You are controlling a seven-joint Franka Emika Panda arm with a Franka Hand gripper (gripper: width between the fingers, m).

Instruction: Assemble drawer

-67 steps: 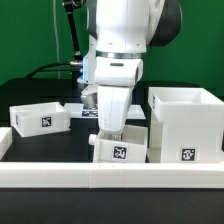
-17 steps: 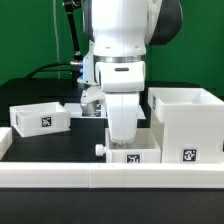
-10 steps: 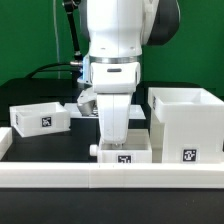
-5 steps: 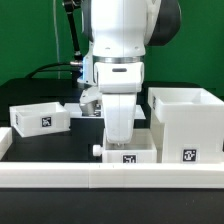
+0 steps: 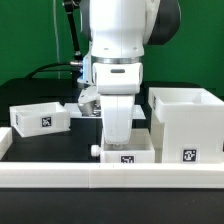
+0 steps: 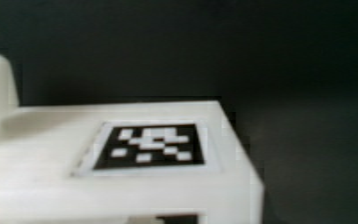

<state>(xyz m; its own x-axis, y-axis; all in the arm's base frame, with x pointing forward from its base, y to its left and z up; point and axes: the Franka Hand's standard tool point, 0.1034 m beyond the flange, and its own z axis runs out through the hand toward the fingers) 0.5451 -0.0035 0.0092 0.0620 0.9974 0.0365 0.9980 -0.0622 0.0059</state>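
My gripper [image 5: 122,140] points straight down onto a small white knobbed tray [image 5: 140,154] that sits flat on the black table against the front rail. The fingertips are hidden by the tray's wall, and the jaws seem closed on that wall. The tray's knob [image 5: 96,150] points to the exterior view's left. In the wrist view the tray [image 6: 51,140] covers the lower left of the picture, very close, with its square tag [image 6: 153,147] facing the camera. The tall boxy case [image 5: 185,125] stands just beyond the tray on the exterior view's right. A second small tray [image 5: 40,118] sits at the left.
A long low white rail [image 5: 60,178] runs along the front of the table, with a raised end [image 5: 5,142] at the exterior view's left. Cables hang behind the arm at the back left [image 5: 72,45].
Several seconds ago the tray hung tilted in the gripper; now it rests flat by the rail. In the last second gripper and tray have shifted slightly toward the case.
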